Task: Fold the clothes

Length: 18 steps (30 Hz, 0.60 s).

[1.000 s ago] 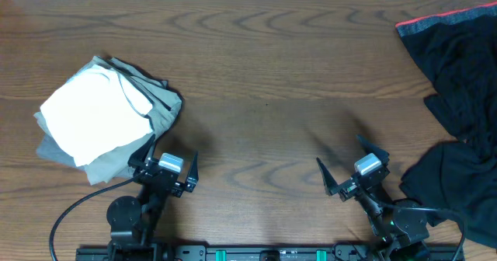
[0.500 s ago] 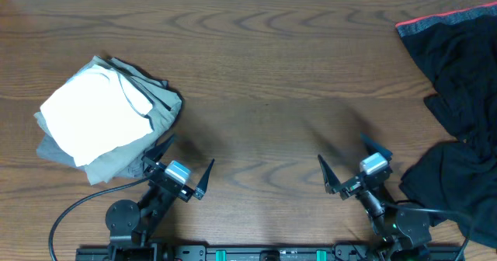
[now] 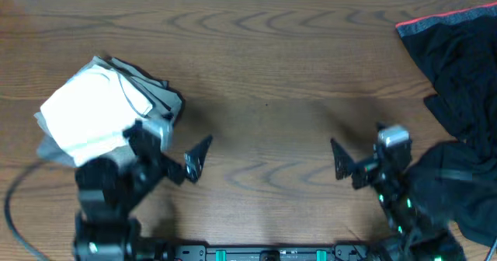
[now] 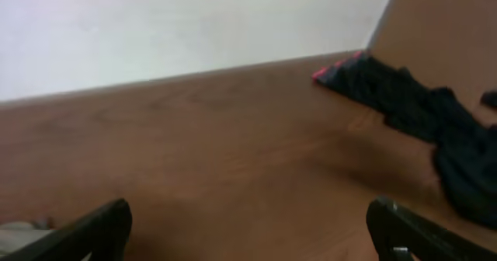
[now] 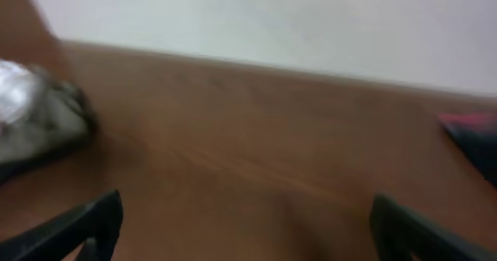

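The black garments (image 3: 458, 82) lie in a loose, rumpled heap at the table's right end, soft and matte with deep folds. The topmost, a red-trimmed piece (image 3: 446, 18), shows a thin bright stripe along its straight hem. At the left end sits the folded stack (image 3: 89, 117): a smooth white piece with rounded corners on top and grey layers fanning out beneath it. Any logo or print on the fabric is too blurred to read. The table (image 3: 264, 67) is brown wood with long wavy grain, and a pale wall (image 4: 186, 28) rises behind its far edge. The left gripper (image 3: 167, 146) hangs just beside the stack's near corner, its dark pointed fingers spread wide around nothing. The right gripper (image 3: 363, 148) is just beside the black heap, also gaping fully and empty. A black cable (image 3: 15, 191) curves away from the left arm's base.
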Motion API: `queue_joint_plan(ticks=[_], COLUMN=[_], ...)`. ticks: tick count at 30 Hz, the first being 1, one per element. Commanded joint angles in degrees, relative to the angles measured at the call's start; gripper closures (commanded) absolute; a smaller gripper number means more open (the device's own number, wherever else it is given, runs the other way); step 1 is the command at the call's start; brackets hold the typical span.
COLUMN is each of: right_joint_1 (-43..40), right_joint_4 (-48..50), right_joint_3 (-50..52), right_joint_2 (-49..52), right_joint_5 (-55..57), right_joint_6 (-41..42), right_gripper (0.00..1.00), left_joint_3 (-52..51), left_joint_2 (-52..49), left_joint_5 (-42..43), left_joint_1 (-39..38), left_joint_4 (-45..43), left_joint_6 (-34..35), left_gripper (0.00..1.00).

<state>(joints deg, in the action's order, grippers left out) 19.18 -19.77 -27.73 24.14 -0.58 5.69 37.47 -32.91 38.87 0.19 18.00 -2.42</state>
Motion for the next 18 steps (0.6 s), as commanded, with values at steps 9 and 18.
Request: queue_joint_plan(ticks=[9, 18], right_joint_1=[-8.94, -18.16], right_joint_4=[-11.91, -12.20], right_joint_3=[-28.41, -36.11], right_joint_2=[40.85, 59.82], right_joint_5=[7.56, -20.37], right_joint_6=[1.11, -0.46], right_gripper=[0.01, 0.01], left_joint_3=[37.09, 38.66], left_joint_2=[-33.35, -36.96], left_joint_5=[0.57, 1.01], left_joint_1=[-0.26, -0.11], left_joint_4=[27.10, 27.78], left_joint_6=[-7.91, -5.86], left_gripper=[0.02, 0.02])
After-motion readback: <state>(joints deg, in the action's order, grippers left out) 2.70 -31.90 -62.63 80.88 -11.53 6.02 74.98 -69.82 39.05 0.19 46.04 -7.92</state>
